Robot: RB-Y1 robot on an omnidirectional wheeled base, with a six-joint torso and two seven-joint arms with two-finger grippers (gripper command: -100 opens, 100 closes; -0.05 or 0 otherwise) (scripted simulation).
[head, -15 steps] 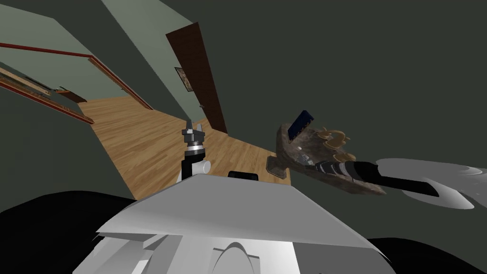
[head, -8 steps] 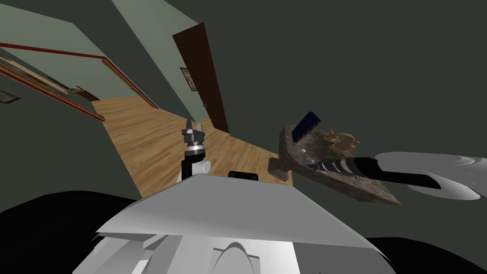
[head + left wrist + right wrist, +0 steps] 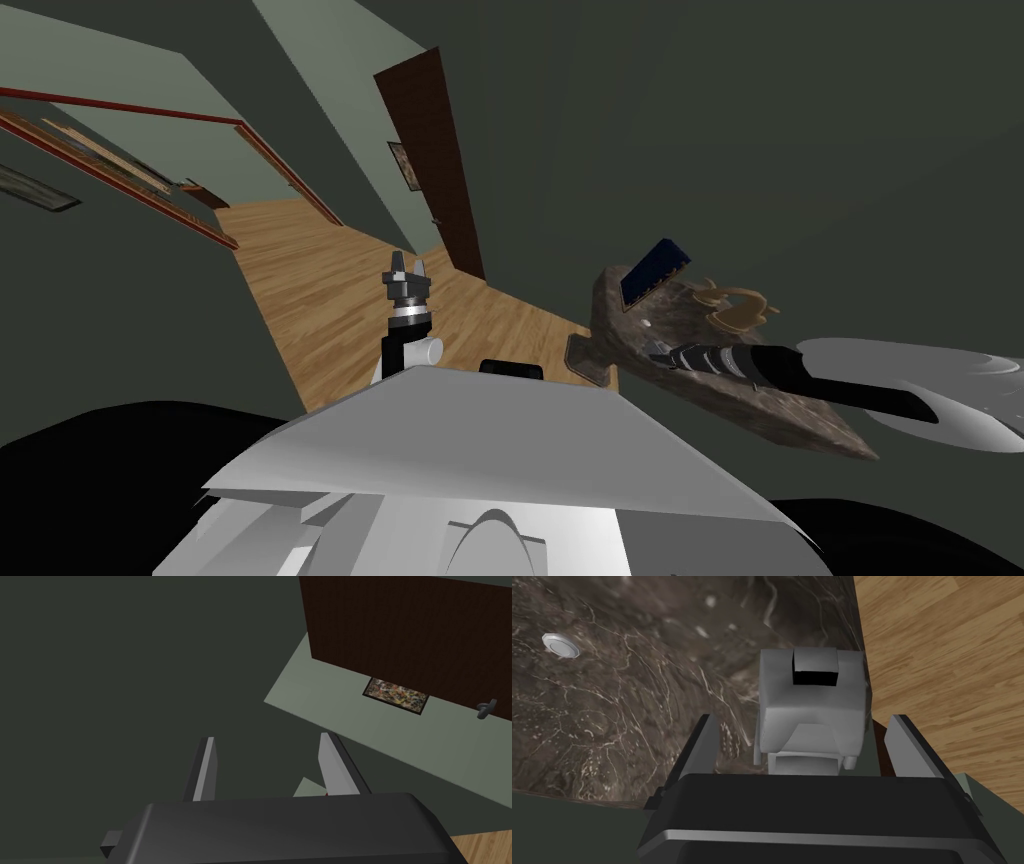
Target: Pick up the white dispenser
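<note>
The dispenser (image 3: pixel 812 706) is a boxy white-grey thing with a dark slot in its top. It stands at the edge of a dark veined stone counter (image 3: pixel 637 706), beside the wooden floor. My right gripper (image 3: pixel 802 718) is open around it, with a gap between each finger and the dispenser's sides. In the head view the right gripper (image 3: pixel 655 352) reaches over the counter (image 3: pixel 770 405) from the right. My left gripper (image 3: pixel 408 266) is raised above my chest, and in the left wrist view it (image 3: pixel 265 743) is open with nothing between its fingers.
A round silver drain (image 3: pixel 560 644) sits in the stone surface past the dispenser. A dark blue slab (image 3: pixel 655 272) and a tan curved fitting (image 3: pixel 740 305) stand at the counter's back. A brown door (image 3: pixel 435 170) and wooden floor (image 3: pixel 320 290) lie to the left.
My head view has turned, so the door, hallway and counter have slid to the right. The right gripper stays over the counter's near edge. The left arm holds its pose.
</note>
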